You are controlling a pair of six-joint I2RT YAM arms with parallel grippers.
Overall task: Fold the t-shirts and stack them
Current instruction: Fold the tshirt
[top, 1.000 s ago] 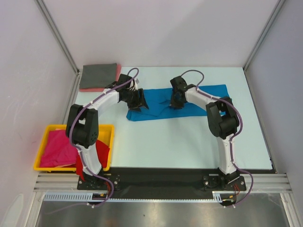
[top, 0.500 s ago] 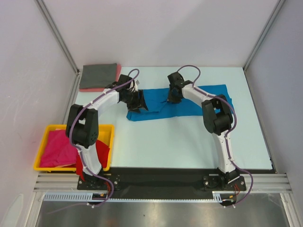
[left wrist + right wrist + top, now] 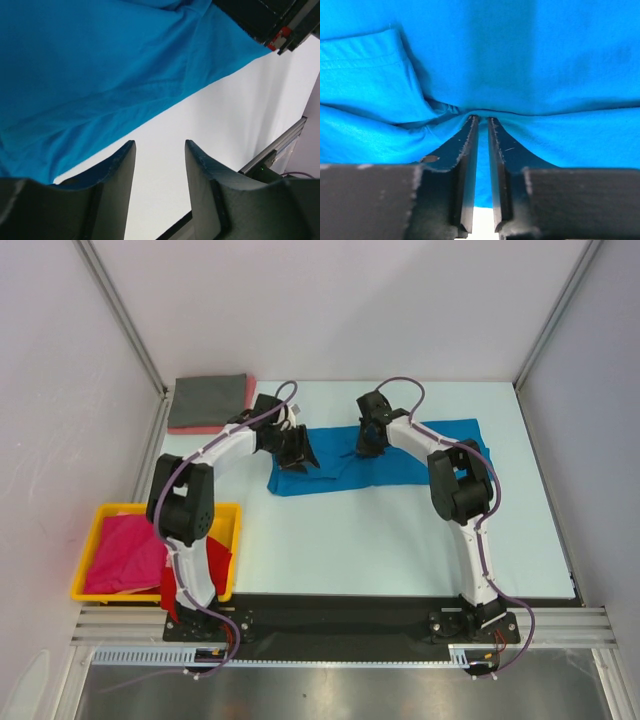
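Top external: blue t-shirt [image 3: 345, 478], pale table [image 3: 380, 540], walls [image 3: 330, 310]

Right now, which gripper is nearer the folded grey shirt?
Left. The left gripper, jaws open, is just right of the grey shirt, at the blue shirt's left end. The right gripper is farther right, jaws pinching the blue shirt's middle.

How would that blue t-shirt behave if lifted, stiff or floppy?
Probably floppy: the blue t-shirt puckers into folds where the right gripper pinches it. Lifted, it would likely sag and drape. Pushed, it would probably bunch, given its wrinkles.
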